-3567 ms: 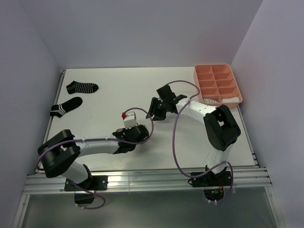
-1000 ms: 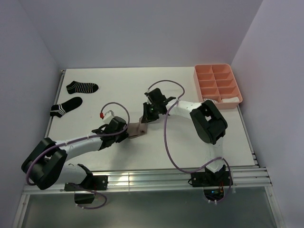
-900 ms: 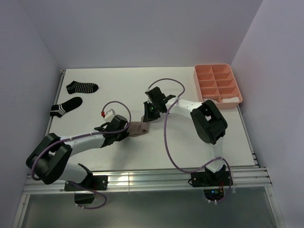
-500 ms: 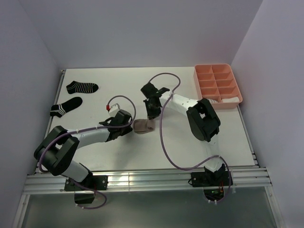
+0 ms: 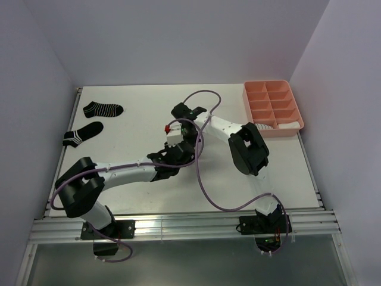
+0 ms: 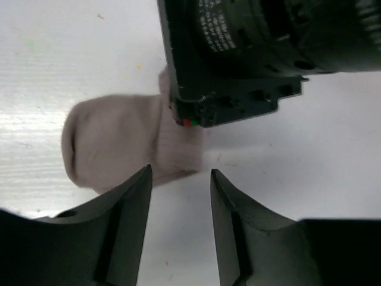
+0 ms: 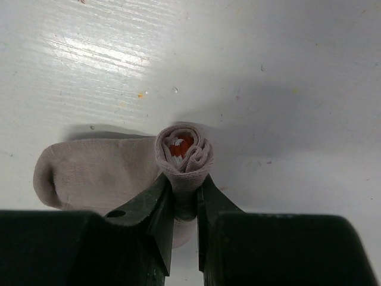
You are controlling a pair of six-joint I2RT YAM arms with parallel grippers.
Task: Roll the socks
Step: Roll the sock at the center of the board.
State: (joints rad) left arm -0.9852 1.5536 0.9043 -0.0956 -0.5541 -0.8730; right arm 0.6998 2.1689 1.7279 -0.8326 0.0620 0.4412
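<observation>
Top external shows the left arm (image 5: 125, 173) lying low, stretched from its near-left base toward the table's (image 7: 286, 71) middle. Its gripper (image 6: 180, 173) stands open beside the taupe sock (image 6: 113, 149); whether a fingertip brushes the cloth is unclear. Just beyond, the right arm (image 5: 223, 126) bends back leftward with its wrist turned down, and its gripper (image 7: 183, 190) pinches the sock's rolled end, the toe lying flat. Farther off, two black striped socks (image 5: 102, 109) lie far left, well apart from a pink tray (image 5: 245, 95) at far right.
</observation>
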